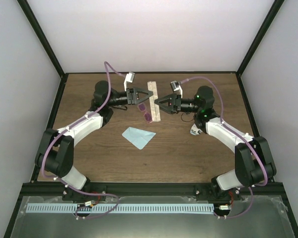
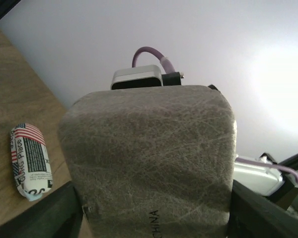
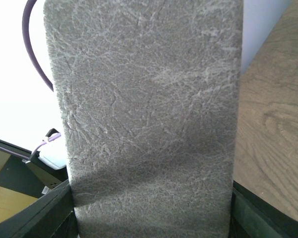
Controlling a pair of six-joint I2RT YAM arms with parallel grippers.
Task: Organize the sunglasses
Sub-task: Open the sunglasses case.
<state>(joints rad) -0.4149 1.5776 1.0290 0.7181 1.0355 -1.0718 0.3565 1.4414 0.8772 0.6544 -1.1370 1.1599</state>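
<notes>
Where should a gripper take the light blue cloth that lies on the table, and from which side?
Probably the near pointed corner of the light blue cloth, from straight above. It lies flat on the table, so only a corner can be pinched up.

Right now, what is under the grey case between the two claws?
The purple-tinted sunglasses show beside the left edge of the grey case, toward its near end. Whatever lies directly beneath is covered, and both wrist views show mostly the case's surface.
</notes>
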